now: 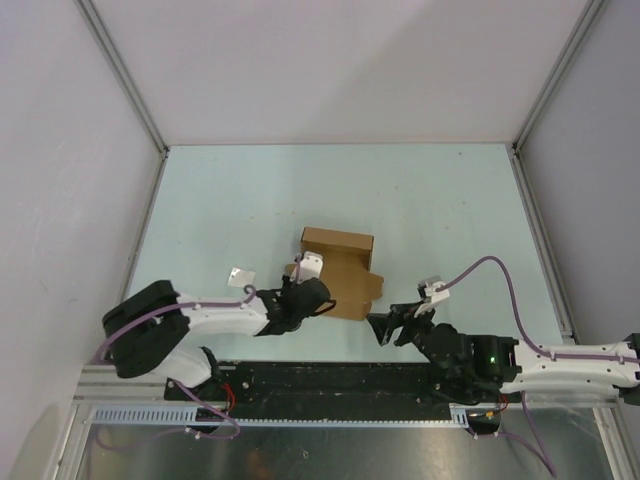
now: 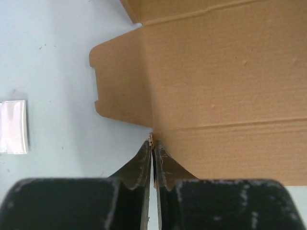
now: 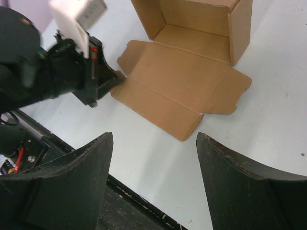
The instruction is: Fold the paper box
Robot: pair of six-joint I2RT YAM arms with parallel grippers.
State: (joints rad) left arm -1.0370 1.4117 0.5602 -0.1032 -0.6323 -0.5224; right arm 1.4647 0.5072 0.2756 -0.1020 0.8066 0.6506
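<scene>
Left gripper [image 2: 152, 143] clamps the paper box [image 2: 225, 72] corner at its fingertips.
Shallow bite: lifting may slip or tear cardboard; right gripper [image 3: 153, 139] hovers, jaws spread.

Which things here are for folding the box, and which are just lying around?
For the job: paper box, left hand pinching its edge, right hand open nearby.
Just lying about: small white scrap.

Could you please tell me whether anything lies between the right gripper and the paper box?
Nothing visible does. Only bare table separates the open right gripper from the near edge of the paper box, whose flap lies flat. The left gripper pinches a corner of that flap, off to one side.
</scene>
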